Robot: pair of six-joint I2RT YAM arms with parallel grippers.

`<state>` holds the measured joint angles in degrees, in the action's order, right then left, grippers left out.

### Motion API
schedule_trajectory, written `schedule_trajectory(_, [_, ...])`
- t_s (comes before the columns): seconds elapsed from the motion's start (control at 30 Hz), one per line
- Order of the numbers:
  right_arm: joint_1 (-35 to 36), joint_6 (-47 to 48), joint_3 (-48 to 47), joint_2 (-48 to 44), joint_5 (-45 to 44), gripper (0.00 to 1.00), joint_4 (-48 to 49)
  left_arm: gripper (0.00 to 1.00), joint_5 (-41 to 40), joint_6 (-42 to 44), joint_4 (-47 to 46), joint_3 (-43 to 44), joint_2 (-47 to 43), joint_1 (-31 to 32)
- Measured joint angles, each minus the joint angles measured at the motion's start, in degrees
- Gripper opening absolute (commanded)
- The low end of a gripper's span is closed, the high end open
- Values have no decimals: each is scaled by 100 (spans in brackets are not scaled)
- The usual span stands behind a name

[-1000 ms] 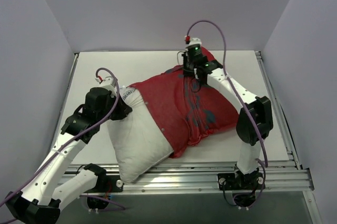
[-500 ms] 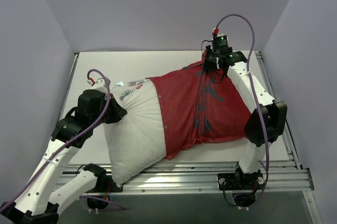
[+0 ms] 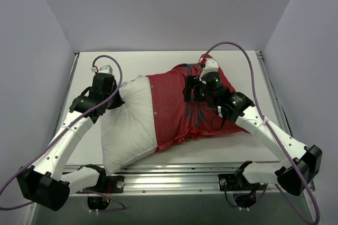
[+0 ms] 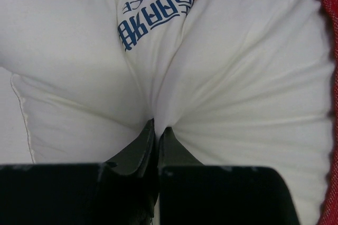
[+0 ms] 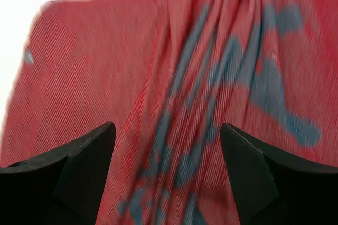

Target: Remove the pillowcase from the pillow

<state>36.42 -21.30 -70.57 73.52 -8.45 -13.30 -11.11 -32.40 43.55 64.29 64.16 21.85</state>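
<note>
Pinching the pillow (image 3: 129, 124) at frame left, left gripper (image 4: 156, 128) anchors it; right gripper (image 5: 167, 128) hovers spread over the pillowcase (image 3: 169, 111), roughly half off, half remaining.

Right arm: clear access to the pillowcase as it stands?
Likely yes. The right gripper is open directly over bunched folds of the pillowcase, with nothing between them, while the left gripper pinches the pillow.
</note>
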Motion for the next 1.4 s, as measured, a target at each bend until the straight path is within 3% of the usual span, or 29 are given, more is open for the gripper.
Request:
schedule_trajectory(0.27, [151, -168, 1493, -468, -61, 76, 409, 4, -22, 28, -573, 142, 468, -278])
schedule_trajectory(0.37, [68, -144, 1530, -203, 66, 75, 861, 24, -9, 289, -785, 144, 529, -365])
schedule_trajectory(0.4, [28, -125, 1526, -94, 85, 75, 1023, 34, 13, 433, -822, 144, 514, -389])
schedule_trajectory(0.43, [-13, -105, 1493, 33, 101, 75, 1137, 54, 72, 592, -841, 144, 470, -404])
schedule_trajectory(0.53, [-127, -4, 1318, 367, 136, 75, 1357, 85, 269, 940, -839, 144, 203, -450])
schedule_trajectory(0.57, [-170, 35, 1228, 485, 151, 75, 1419, 87, 367, 1014, -811, 144, 52, -428])
schedule_trajectory(0.77, [-345, 136, 697, 940, 208, 75, 1582, 92, 702, 979, -229, 68, -870, 177])
schedule_trajectory(0.97, [-350, 160, 435, 1270, 210, 75, 1668, 94, 424, 494, 348, -111, -984, 2168])
schedule_trajectory(1.1, [-350, 157, 435, 1320, 232, 75, 1749, 96, -319, 424, 400, -214, -859, 3254])
schedule_trajectory(1.4, [-337, 50, 634, 1309, 363, 75, 2004, 96, -1847, 339, 243, -667, 2, 3576])
